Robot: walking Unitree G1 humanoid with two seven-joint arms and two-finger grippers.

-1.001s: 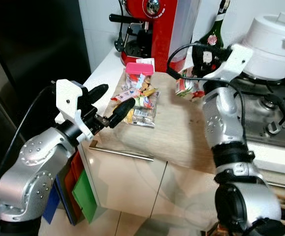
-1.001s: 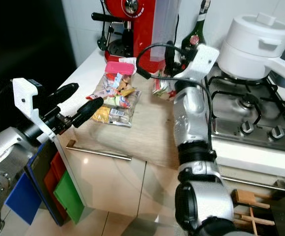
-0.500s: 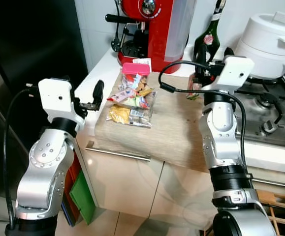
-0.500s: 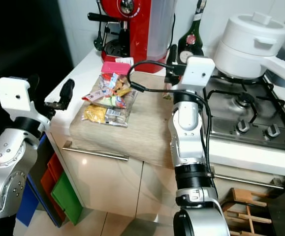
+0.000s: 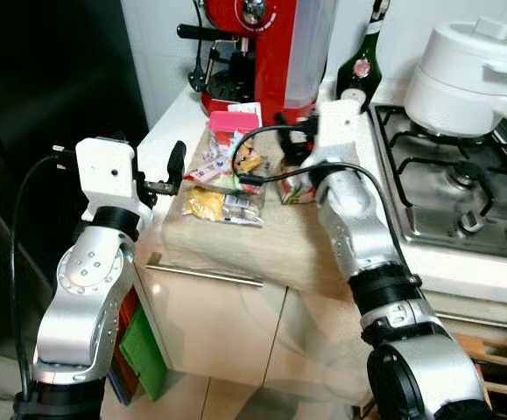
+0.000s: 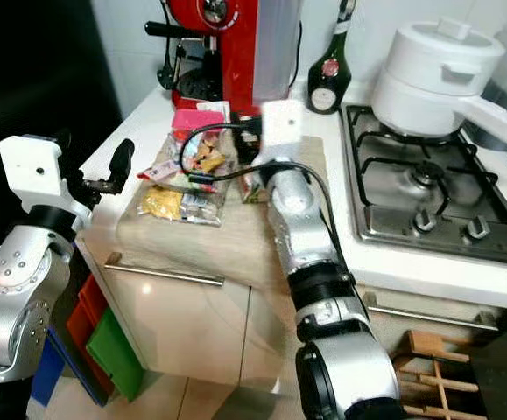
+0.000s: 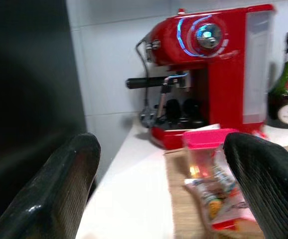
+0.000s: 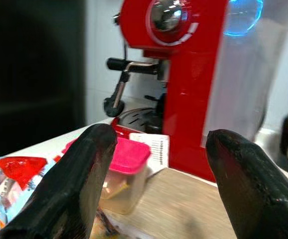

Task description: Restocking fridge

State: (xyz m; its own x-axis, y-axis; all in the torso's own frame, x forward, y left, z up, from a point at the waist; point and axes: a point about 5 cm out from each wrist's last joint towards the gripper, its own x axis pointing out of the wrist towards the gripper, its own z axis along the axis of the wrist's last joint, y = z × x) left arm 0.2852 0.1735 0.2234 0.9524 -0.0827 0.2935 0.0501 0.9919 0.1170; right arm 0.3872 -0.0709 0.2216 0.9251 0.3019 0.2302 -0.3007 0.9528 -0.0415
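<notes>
A clear bag of mixed snacks [image 5: 228,182] lies on a wooden board [image 5: 235,241] on the counter. A pink-lidded tub [image 5: 232,122] stands at the bag's far end. A small red and green carton [image 5: 298,188] stands just right of the bag. My left gripper [image 5: 173,169] is held at the counter's left edge, open, its fingers [image 7: 69,174] wide apart and aimed at the tub [image 7: 206,144]. My right gripper [image 8: 161,149] hovers over the board between bag and carton, open and holding nothing, facing the tub [image 8: 129,174].
The black fridge front [image 5: 52,70] rises at the left. A red coffee machine [image 5: 271,44] and a dark bottle [image 5: 362,74] stand at the back of the counter. A gas hob [image 5: 450,188] with a white pot [image 5: 468,74] is on the right. Cabinet doors [image 5: 227,324] are below.
My right arm has swung left from beside the bottle to above the board near the snack bag. My left gripper drew back off the bag to the counter's left edge. The camera shifted.
</notes>
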